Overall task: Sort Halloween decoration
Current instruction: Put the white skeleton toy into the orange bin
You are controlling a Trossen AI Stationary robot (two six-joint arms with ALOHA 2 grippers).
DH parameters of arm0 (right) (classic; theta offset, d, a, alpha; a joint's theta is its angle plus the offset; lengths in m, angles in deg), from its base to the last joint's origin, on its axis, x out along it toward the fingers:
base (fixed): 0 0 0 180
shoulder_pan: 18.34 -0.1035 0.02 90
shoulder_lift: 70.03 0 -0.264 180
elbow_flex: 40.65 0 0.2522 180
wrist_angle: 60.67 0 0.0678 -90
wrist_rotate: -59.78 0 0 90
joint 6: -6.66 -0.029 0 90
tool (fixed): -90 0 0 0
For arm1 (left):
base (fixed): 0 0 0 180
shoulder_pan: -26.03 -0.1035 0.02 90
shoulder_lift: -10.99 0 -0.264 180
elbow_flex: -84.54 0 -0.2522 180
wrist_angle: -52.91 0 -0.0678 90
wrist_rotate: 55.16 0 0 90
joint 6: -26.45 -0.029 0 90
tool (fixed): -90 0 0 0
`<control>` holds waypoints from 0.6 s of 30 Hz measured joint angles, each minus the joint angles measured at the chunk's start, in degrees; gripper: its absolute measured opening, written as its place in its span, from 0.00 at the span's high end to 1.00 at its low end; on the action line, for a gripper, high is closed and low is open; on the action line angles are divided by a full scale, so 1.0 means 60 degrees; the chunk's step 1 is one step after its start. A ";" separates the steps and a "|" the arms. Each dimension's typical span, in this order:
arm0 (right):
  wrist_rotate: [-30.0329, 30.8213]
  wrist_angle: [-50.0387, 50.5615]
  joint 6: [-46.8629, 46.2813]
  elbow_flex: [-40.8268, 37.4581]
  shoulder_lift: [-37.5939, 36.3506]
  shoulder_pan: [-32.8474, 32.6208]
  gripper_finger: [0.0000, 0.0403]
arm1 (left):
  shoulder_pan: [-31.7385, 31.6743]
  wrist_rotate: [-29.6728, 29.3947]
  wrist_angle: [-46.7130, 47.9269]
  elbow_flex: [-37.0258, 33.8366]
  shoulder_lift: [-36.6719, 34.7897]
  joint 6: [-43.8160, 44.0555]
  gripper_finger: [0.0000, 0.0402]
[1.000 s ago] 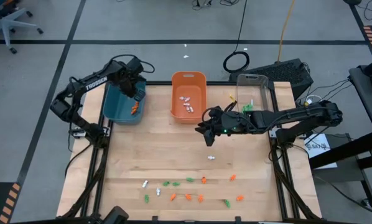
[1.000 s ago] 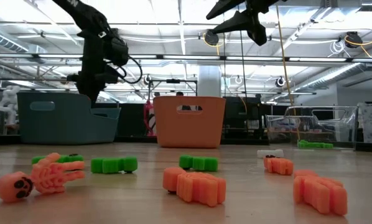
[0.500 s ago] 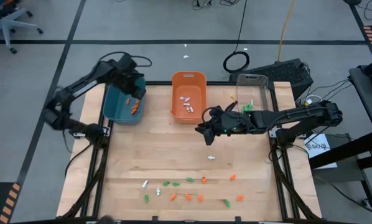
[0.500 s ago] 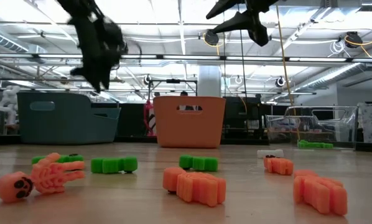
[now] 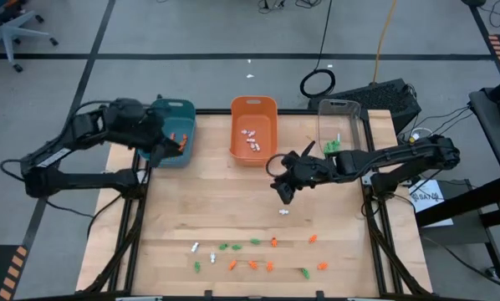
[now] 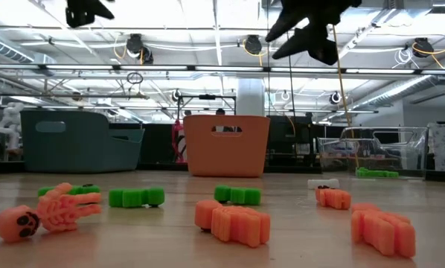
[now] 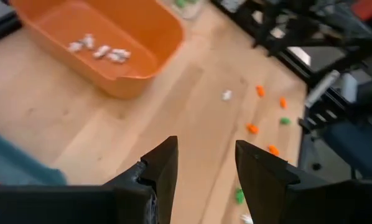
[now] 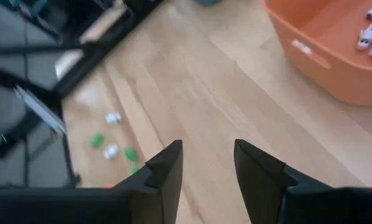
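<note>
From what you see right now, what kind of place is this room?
Probably a robotics lab or workshop. A wooden table on a metal frame holds sorting bins, such as the orange bin. The low view shows exposed ceiling pipes, and an office chair stands on the grey floor.

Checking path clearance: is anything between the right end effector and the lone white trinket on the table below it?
Nothing visible. The right end effector hangs open over bare wood, and the white trinket lies alone just beyond it, toward the table's front.

Teal bin (image 5: 173,134) partly hidden by left arm
</note>
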 joint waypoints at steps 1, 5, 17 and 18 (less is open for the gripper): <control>0.0008 0.0185 0.0220 0.0000 0.0022 -0.0080 0.65 | 0.0331 -0.0126 -0.0052 0.0000 -0.0067 0.0118 0.60; -0.0063 0.0666 0.1205 0.0000 0.0430 -0.0365 0.57 | 0.1565 -0.0548 -0.0346 0.0000 -0.0014 0.0375 0.60; -0.0525 0.0836 0.3220 0.0000 0.2033 -0.1031 0.47 | 0.3986 -0.1828 -0.1072 -0.0011 0.0967 0.0392 0.60; -0.0520 0.0955 0.3568 0.0000 0.2149 -0.1043 0.47 | 0.4082 -0.1851 -0.1097 -0.0011 0.1007 0.0392 0.60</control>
